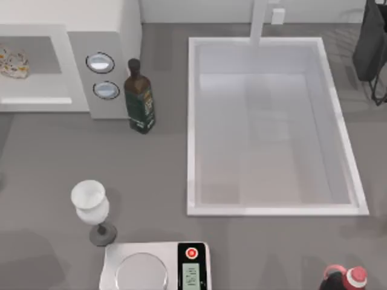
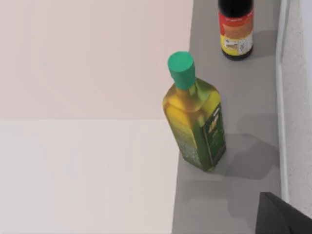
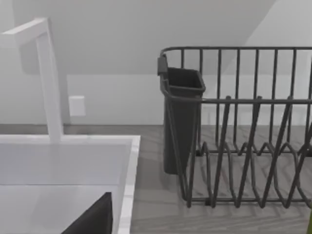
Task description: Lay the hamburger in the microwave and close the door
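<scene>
Fingers: cannot tell for either gripper whether they are open or shut.
Hamburger: small pale tan-and-whitish lumpy bun (image 1: pixel 13 63) with yellow and brown flecks is lying inside the large white boxy microwave (image 1: pixel 124 24), at the counter's far-left corner.
Door: flat white-framed panel (image 1: pixel 33 101) is lying open.
Dials: two round silver-rimmed knobs (image 1: pixel 100 62) are sitting on the grey side panel.
Labels: dark green olive oil bottle (image 1: pixel 139 98), just beside the microwave, is wearing a label too small to read; red-labelled dark bottle (image 2: pixel 235 28) likewise.
</scene>
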Robot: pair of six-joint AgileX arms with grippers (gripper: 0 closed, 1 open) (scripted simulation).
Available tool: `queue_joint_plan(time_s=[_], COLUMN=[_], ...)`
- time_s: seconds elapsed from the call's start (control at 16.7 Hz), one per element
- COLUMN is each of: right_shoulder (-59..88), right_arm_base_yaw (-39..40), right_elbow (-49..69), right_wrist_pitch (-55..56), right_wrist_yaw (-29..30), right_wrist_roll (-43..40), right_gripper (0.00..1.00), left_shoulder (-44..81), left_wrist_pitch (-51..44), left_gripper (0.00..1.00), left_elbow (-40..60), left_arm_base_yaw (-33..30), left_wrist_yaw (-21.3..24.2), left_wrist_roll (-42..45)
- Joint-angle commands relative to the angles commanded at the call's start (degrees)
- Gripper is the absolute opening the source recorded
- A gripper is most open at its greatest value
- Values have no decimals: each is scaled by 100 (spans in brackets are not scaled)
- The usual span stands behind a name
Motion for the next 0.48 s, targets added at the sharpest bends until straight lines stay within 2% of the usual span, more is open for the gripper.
queue_joint_plan(time_s=[0.24,0.48], right_shoulder=[0,0], right_arm_base_yaw=[0,0], right_elbow=[0,0], right_wrist_pitch=[0,0], right_wrist_yaw=[0,0], right_wrist_roll=[0,0], right_gripper=[100,100], left_shoulder=[1615,2730], left_wrist_pitch=[-991,-1654], left_gripper=[0,0], left_elbow=[1350,2338], left_arm_base_yaw=[651,1018], left_wrist_yaw=[634,1085], left_wrist_roll=[837,1336])
